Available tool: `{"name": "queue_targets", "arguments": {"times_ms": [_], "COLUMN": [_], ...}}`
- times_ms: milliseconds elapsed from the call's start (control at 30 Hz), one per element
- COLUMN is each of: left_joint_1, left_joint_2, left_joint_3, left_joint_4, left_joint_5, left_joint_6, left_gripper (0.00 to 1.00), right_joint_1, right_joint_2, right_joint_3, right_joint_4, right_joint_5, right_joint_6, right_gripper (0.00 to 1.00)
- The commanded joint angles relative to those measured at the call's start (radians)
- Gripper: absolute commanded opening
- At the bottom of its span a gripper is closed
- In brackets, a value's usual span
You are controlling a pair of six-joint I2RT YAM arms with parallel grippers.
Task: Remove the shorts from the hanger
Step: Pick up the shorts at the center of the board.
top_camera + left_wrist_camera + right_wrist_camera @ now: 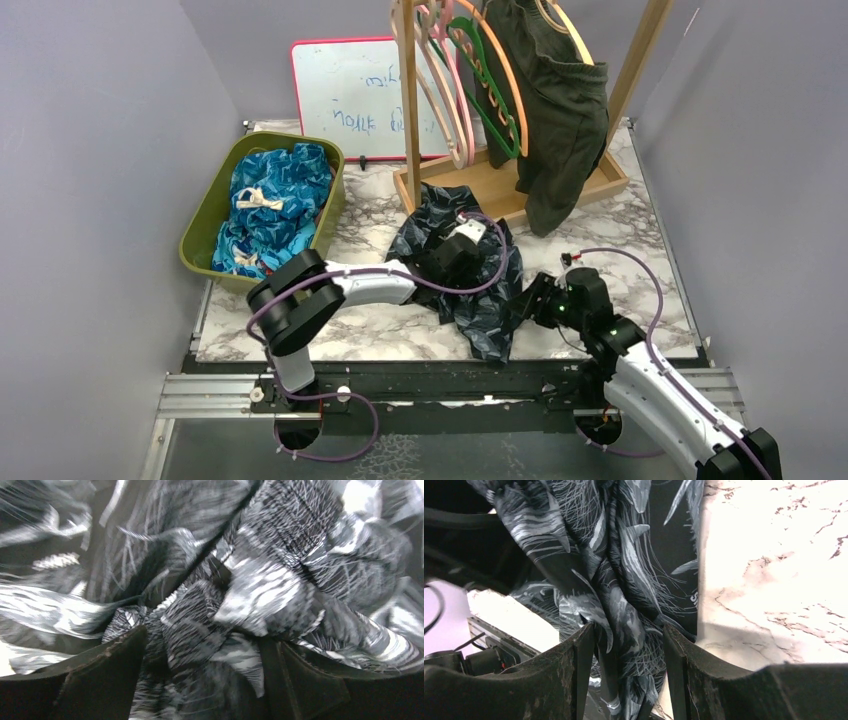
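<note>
Dark navy leaf-print shorts lie crumpled on the marble table. My left gripper is pressed down onto them; in the left wrist view its jaws stand wide apart, and the blurred, bunched cloth fills the gap. At the shorts' near right edge is my right gripper. Its fingers stand apart around a hanging fold of the cloth, with a gap on the right side. Dark olive shorts hang from a peach hanger on the rack.
A green bin at the left holds blue print shorts. The wooden rack carries bare pink and green hangers and stands in a wooden tray. A whiteboard leans on the back wall. Purple cables loop over the arms.
</note>
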Motion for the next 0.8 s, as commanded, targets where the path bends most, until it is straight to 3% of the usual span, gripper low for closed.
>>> {"name": "queue_targets", "arguments": {"times_ms": [0, 67, 300, 400, 633, 767], "left_joint_1": [0.007, 0.007, 0.007, 0.007, 0.007, 0.007], "left_joint_2": [0.084, 0.093, 0.195, 0.219, 0.202, 0.086], "left_joint_3": [0.032, 0.028, 0.043, -0.004, -0.036, -0.037], "left_joint_4": [-0.015, -0.005, -0.021, 0.038, 0.047, 0.010], "left_joint_5": [-0.008, -0.015, 0.065, 0.081, 0.029, -0.006], "left_joint_6": [-0.009, -0.012, -0.003, -0.036, -0.052, -0.043], "left_gripper": [0.92, 0.99, 0.98, 0.76, 0.03, 0.00], "right_joint_1": [0.002, 0.002, 0.002, 0.002, 0.002, 0.002], "right_joint_2": [0.014, 0.006, -0.005, 0.006, 0.017, 0.009], "right_joint_3": [-0.010, -0.016, -0.036, -0.043, -0.055, -0.057], "right_joint_4": [0.009, 0.014, 0.030, 0.037, 0.050, 0.049], "right_joint_5": [-0.029, -0.035, -0.032, -0.033, -0.029, -0.028], "right_joint_6": [-0.006, -0.007, -0.007, -0.010, -0.013, -0.012], "right_gripper": [0.56, 0.56, 0.56, 0.56, 0.56, 0.56]}}
